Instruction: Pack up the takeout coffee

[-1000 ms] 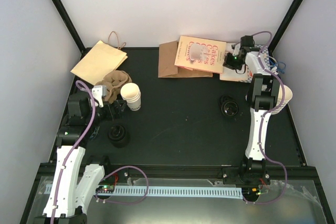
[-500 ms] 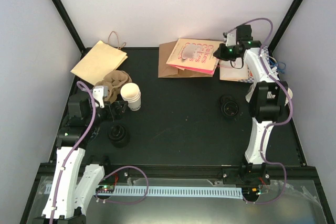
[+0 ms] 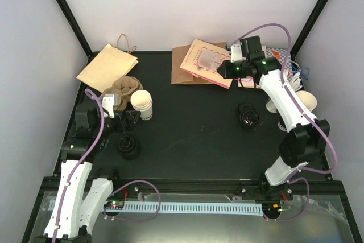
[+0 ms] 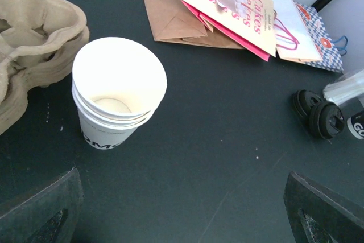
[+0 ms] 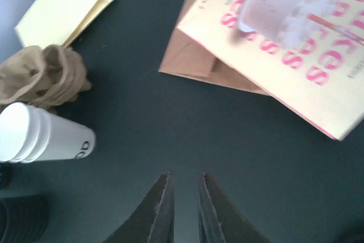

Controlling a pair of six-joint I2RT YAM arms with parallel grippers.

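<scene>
A stack of takeout coffee cups (image 3: 142, 105) stands upright on the left of the dark desk (image 3: 193, 135), just beside a brown pulp cup carrier (image 3: 122, 89). The left end effector (image 4: 182, 211) faces it from close by, fingers spread wide and empty. The right end effector (image 5: 185, 209), fingers pressed nearly together on nothing, hovers near a pink-lettered paper bag (image 5: 296, 44) that overlaps a brown paper bag (image 5: 190, 61)

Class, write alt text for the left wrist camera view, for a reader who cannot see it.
A stack of white paper cups, upright and empty, stands on a dark table ahead of the open left gripper. A cardboard cup carrier sits beside it at the picture's left; a brown paper bag, a pink-lettered bag and black lids lie farther off.
</scene>
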